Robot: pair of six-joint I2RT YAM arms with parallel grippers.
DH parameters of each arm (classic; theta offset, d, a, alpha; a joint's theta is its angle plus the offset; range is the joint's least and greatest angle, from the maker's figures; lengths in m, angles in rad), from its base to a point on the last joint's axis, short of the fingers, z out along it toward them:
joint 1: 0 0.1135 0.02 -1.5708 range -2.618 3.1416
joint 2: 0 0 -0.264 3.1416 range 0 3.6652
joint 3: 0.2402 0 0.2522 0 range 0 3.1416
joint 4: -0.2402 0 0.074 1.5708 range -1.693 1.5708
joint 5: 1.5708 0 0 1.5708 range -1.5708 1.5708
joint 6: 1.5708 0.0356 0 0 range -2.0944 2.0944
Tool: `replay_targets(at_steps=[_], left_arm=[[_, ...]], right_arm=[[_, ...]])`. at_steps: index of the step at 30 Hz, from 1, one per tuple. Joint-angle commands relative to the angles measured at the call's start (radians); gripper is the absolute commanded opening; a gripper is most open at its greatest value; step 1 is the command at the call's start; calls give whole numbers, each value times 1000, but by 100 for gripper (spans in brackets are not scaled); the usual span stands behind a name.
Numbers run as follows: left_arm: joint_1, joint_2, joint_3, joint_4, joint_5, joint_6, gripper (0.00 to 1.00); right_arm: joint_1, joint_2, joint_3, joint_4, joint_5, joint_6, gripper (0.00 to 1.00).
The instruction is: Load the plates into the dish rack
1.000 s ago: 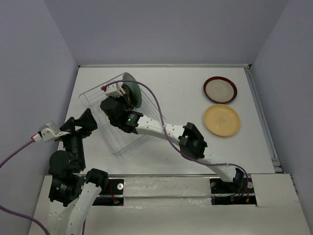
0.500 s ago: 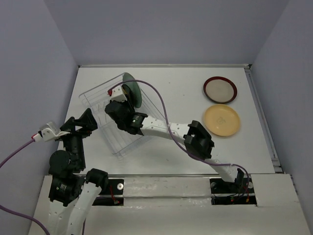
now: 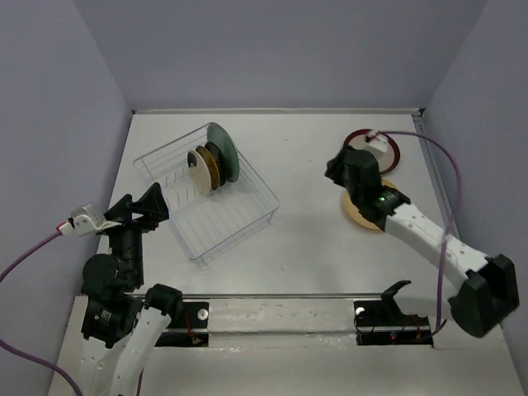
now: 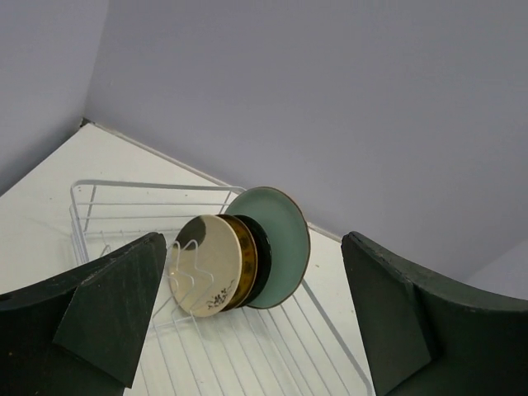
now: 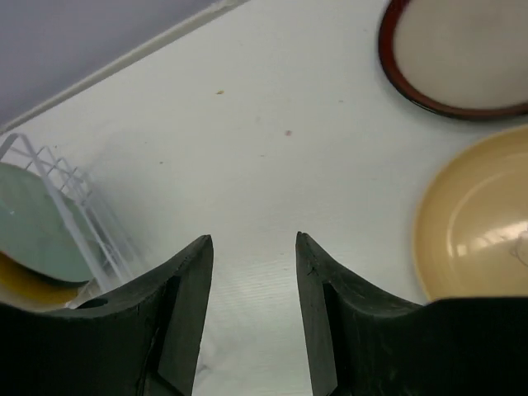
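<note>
The white wire dish rack (image 3: 235,216) sits at the left middle of the table. Upright in it stand the mint-green plate (image 3: 227,153), the small black plate (image 4: 264,257), the yellow patterned plate (image 4: 245,247) and the cream plate (image 3: 198,170). The red-rimmed beige plate (image 3: 386,154) and the plain orange-yellow plate (image 3: 388,213) lie flat at the right. My right gripper (image 3: 334,170) is open and empty, hovering just left of these two plates, its arm across the orange-yellow one. My left gripper (image 3: 140,205) is open and empty near the rack's left corner.
The left wrist view looks into the rack (image 4: 124,184) at the cream plate (image 4: 205,262) and mint-green plate (image 4: 279,235). The right wrist view shows bare table between the fingers, the red-rimmed plate (image 5: 462,49), the orange-yellow plate (image 5: 478,219) and the rack's corner (image 5: 78,216).
My right gripper has left the rack and swung right to the two flat plates. The cream plate now stands free in the rack. The left arm has barely moved.
</note>
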Motion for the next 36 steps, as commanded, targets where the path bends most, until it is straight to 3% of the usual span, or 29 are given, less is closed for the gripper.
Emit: replay_targets(at_steps=[1, 3, 7, 13, 15, 25, 33, 36], left_arm=[[-18, -15, 0, 68, 34, 16, 99], [-24, -15, 0, 71, 43, 20, 99], [-44, -29, 0, 71, 37, 25, 99], [-64, -54, 1, 68, 17, 33, 99], [-70, -63, 1, 68, 14, 31, 99], [-74, -64, 1, 67, 19, 31, 99], [-74, -54, 3, 65, 16, 31, 99], [-73, -52, 1, 65, 16, 31, 99]], right_arm=[[-307, -357, -343, -108, -110, 245, 52], [-499, -474, -445, -167, -113, 239, 52], [-733, -599, -489, -305, -115, 184, 57], [-941, -475, -531, -283, -140, 98, 66], [-994, -406, -538, -217, -350, 14, 68], [-995, -209, -522, -97, -558, -7, 67], [-995, -114, -574, -4, -608, 46, 54], [-995, -87, -581, 29, -627, 50, 43]])
